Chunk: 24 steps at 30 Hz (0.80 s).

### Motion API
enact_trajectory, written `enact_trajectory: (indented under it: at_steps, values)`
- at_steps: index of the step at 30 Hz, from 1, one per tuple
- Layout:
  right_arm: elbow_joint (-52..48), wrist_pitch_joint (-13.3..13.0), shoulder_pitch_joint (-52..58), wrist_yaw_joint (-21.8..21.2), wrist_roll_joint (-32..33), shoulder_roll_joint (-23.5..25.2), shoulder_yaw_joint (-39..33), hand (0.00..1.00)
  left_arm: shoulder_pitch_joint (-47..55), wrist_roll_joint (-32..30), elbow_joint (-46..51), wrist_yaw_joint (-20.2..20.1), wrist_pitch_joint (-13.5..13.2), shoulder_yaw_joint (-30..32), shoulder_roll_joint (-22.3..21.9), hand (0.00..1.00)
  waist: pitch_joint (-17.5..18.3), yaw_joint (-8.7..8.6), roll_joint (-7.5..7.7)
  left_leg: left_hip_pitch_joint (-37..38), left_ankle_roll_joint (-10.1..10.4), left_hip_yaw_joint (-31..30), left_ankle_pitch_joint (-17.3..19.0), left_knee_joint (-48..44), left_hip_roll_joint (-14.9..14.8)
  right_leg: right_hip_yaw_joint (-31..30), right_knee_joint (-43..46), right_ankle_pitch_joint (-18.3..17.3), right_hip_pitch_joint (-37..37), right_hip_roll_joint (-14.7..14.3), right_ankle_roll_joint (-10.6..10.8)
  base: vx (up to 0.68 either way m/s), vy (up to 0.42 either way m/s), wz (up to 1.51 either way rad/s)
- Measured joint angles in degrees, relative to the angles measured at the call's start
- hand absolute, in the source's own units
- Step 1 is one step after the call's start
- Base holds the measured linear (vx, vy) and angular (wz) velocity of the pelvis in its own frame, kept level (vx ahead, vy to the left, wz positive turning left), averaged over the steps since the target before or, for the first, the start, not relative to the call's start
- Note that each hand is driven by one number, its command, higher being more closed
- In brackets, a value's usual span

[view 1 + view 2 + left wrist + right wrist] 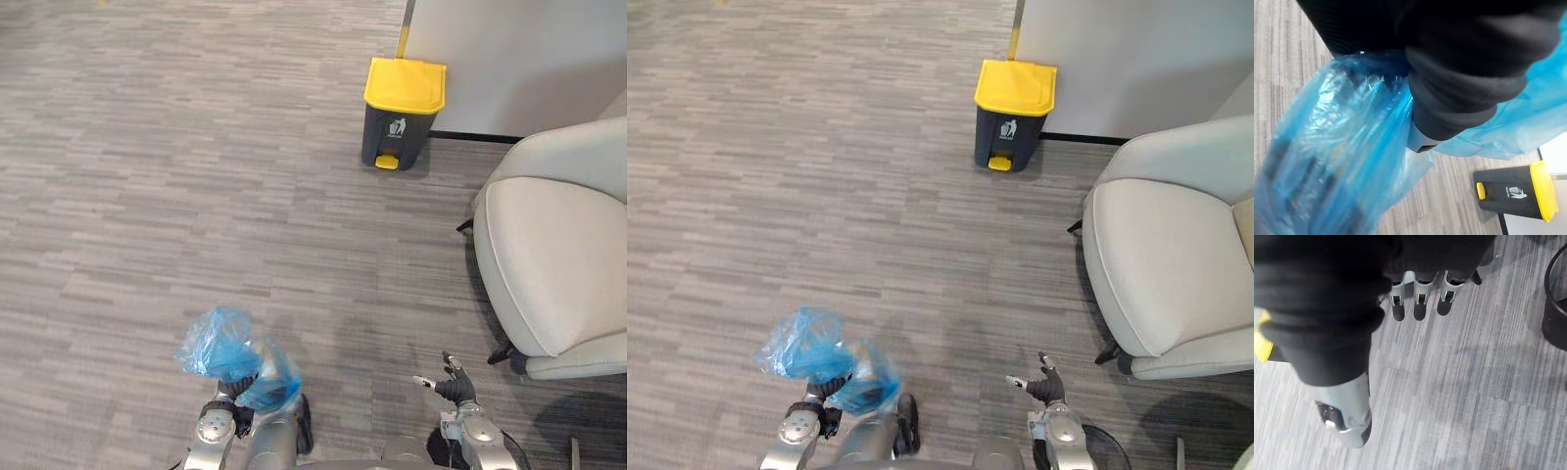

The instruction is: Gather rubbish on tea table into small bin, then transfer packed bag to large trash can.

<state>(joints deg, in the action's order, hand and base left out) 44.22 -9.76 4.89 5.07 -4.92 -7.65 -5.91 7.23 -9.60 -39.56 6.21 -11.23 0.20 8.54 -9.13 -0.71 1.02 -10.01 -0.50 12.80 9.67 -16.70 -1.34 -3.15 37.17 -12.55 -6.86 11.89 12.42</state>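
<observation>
Bag: the blue bag (230, 357) is off the floor (176, 196), bunched at its neck in the left hand (238, 384), low on the robot's left side
Left hand: its fingers are curled round the neck of the bag, so I read it as holding the bag
Right hand: the right hand (453, 387) hangs low on the right side, fingers nearly straight, with nothing in it
Direction: the large trash can (402, 122) stands ahead and to the right of the bag, well apart from it and close to the wall (519, 59); bare carpet lies between
Nearer arm: the right hand is on the can's side, but the left hand carries the load, so I judge the approach should bring the can in front of the left arm
Can: its yellow lid (405, 83) is down and a yellow pedal (388, 161) shows at the foot; I cannot see what is inside
Bag contents: in the left wrist view some dark shapes show through the plastic, too blurred for me to name
Obstacle: the pale armchair (549, 264) stands right of the path, near the can
Stage: I judge the gathering done and the transfer in hand; the lid must open before the bag can go in
</observation>
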Motion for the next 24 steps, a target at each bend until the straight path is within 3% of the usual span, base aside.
enact_trajectory:
  at_steps: [1,3,4,6,8,10,11,12,14,15,16,17,19,22,24]
  values:
    - [0.0,0.0,0.2,0.0,0.0,0.4,0.0,0.00,0.7,0.0,0.2,0.1,0.1,0.0,0.6,1.00,0.0,-0.20,0.06,2.5,-0.5,0.4,1.0,0.3,0.1,0.4,5.7,0.1,-1.6,-0.1,0.2,0.44,0.110,-0.29]
    - [0.0,0.1,0.1,0.0,-0.1,0.5,0.2,0.00,0.9,0.0,0.4,0.3,0.5,-0.1,1.9,1.00,-0.2,-0.67,0.16,7.0,-1.1,1.0,3.0,2.0,0.1,5.0,14.0,-2.1,-6.8,-0.2,-3.9,0.34,0.034,-0.17]
    - [0.0,0.1,-0.2,0.0,-0.1,0.4,0.2,0.00,0.7,0.0,0.5,0.4,0.7,0.0,2.3,1.00,-0.3,-0.84,0.27,8.1,-0.9,1.4,2.9,2.6,-0.1,6.6,14.1,-2.8,-8.3,-0.4,-5.1,0.31,-0.021,-0.07]
    - [0.1,0.1,-1.8,0.0,-0.1,0.1,0.2,0.00,-0.3,0.0,0.6,0.5,0.8,0.1,3.1,1.00,-0.9,-1.90,-0.58,11.9,-0.8,1.7,3.1,5.3,-1.8,13.6,7.6,-4.6,-13.7,-2.7,-8.3,0.50,-0.100,-0.05]
    - [0.6,0.1,-2.3,0.1,-0.1,-0.5,0.3,0.00,-1.6,0.2,0.6,0.5,0.8,0.2,3.5,1.00,-1.7,-2.03,-1.85,14.6,-0.3,1.7,3.2,6.9,-3.9,18.8,-3.7,-2.4,-16.1,-4.8,-10.1,0.49,-0.147,0.06]
    - [1.6,0.2,-1.7,0.3,-0.1,-0.6,0.5,0.00,-2.1,0.5,0.8,0.5,0.7,0.2,4.3,1.00,-1.5,-2.23,-0.33,18.0,3.0,1.5,4.1,8.2,-3.3,19.8,-18.8,9.2,-15.3,-6.0,-11.3,0.46,-0.147,0.27]
    - [2.0,0.2,-1.2,0.3,-0.2,-1.4,0.8,0.00,-2.2,0.5,0.1,0.5,0.8,0.2,3.6,1.00,-1.9,-2.70,-0.87,19.7,5.7,0.8,6.0,8.2,-4.0,18.9,-17.9,15.5,-14.4,-6.8,-15.4,0.51,-0.164,0.03]
    - [2.0,0.7,-2.5,0.3,-0.2,-1.9,0.9,0.00,-2.3,0.4,-0.6,0.4,0.7,0.2,2.9,1.00,-1.6,-2.49,-2.16,19.7,7.2,1.2,5.3,6.7,-6.0,19.1,-15.3,12.0,-14.8,-8.1,-16.1,0.49,-0.173,-0.07]
    - [1.7,0.7,-2.7,0.2,-0.1,-1.9,0.5,0.00,-2.9,0.4,-1.0,0.3,0.8,0.0,2.3,1.00,-1.6,-3.37,-2.24,18.2,9.4,0.4,4.0,1.1,-7.3,19.7,-13.4,8.5,-14.5,-8.2,-16.7,0.51,-0.221,0.01]
    - [2.0,1.1,-2.5,0.2,0.0,-1.8,-0.3,0.00,-3.3,0.4,-1.6,0.2,0.8,0.0,1.6,1.00,-1.8,-3.56,-2.62,15.7,11.6,-0.6,2.6,-6.5,-9.0,20.2,-14.2,7.4,-12.0,-9.0,-17.1,0.53,-0.250,0.14]
    - [2.2,1.3,-2.2,0.2,0.1,-1.8,-0.4,0.00,-3.3,0.4,-1.6,0.1,0.8,0.0,1.2,1.00,-1.9,-3.56,-2.66,14.1,12.4,-1.3,1.0,-11.2,-9.9,20.2,-15.3,7.0,-10.1,-9.7,-17.0,0.42,-0.193,0.02]
    - [2.0,1.3,-1.6,0.2,0.1,-1.8,-0.3,0.00,-3.1,0.4,-1.6,0.0,0.8,0.0,0.6,1.00,-1.9,-3.20,-2.55,11.9,12.4,-2.4,-2.9,-19.2,-11.1,19.9,-17.5,6.6,-6.7,-10.5,-17.2,0.39,-0.141,-0.20]
    - [1.6,1.2,-1.4,0.3,0.4,-1.7,-0.5,0.00,-2.2,0.5,-1.5,0.0,0.6,0.0,-1.0,1.00,-2.1,-2.03,-2.44,5.9,8.8,-1.6,1.6,-33.2,-13.2,17.5,-22.5,6.2,0.4,-12.1,-17.7,0.33,-0.076,-0.46]
    - [1.6,1.2,-2.5,0.3,0.5,-1.6,-1.3,0.00,-2.0,0.5,-1.4,0.0,0.6,0.2,-1.7,1.00,-2.1,-0.91,-2.45,-0.7,5.3,0.0,4.5,-28.8,-12.2,13.7,-26.0,6.1,3.6,-12.6,-17.8,0.29,0.021,-0.68]
    - [1.7,1.2,-3.1,0.4,0.4,-1.4,-1.8,0.00,-1.8,0.5,-1.4,-0.1,0.7,0.3,-1.7,1.00,-2.4,-0.05,-2.26,-3.4,5.0,-0.8,4.6,-19.8,-9.9,11.0,-27.1,5.4,5.3,-12.2,-16.8,0.28,0.111,-0.67]
